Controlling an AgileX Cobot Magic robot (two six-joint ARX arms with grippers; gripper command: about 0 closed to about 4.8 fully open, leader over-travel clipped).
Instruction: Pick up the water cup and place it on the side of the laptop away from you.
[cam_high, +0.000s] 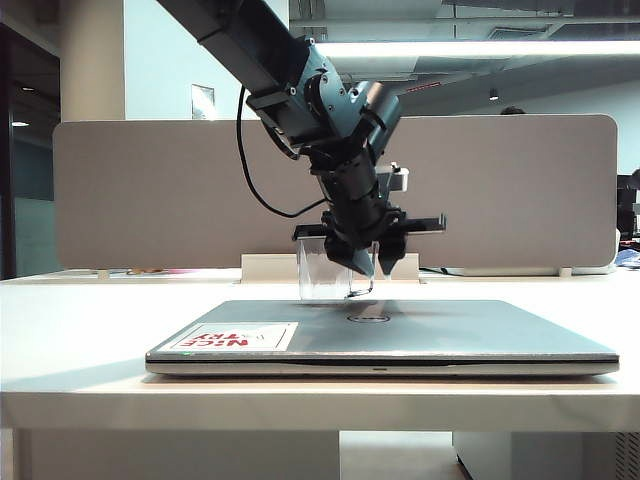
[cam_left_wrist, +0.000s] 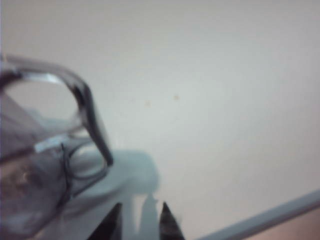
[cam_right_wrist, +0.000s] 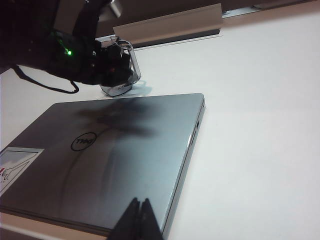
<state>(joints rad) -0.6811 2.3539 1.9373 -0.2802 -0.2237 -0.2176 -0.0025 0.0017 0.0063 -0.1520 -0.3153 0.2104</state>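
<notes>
The left gripper (cam_left_wrist: 140, 222) shows in its own wrist view as two dark fingertips (cam_left_wrist: 167, 225) with a narrow gap of bare white table between them, parted and holding nothing. Just beside them stands the water cup (cam_left_wrist: 45, 165), a small transparent grey-tinted plastic cup with a thin squared loop handle; the handle turns toward the fingertips without touching them. That gap can be seen in the exterior view, where the left gripper (cam_high: 362, 262) points down in front of the water cup (cam_high: 322, 270) and hides part of it. The exterior view also shows the cup upright on the white table (cam_high: 80, 330), behind the far edge of the laptop (cam_high: 400, 335), a wide thin closed silver one with a white sticker lettered in red on its lid.

The right gripper (cam_right_wrist: 140, 220) appears only in the right wrist view, its two dark fingertips (cam_right_wrist: 131, 222) pressed together with nothing between them, hovering over the near edge of the laptop (cam_right_wrist: 115, 165). The same view shows the round Dell logo and, past the lid's far edge, the water cup (cam_right_wrist: 122, 80) on the table with the left gripper (cam_right_wrist: 107, 65) close against it.
</notes>
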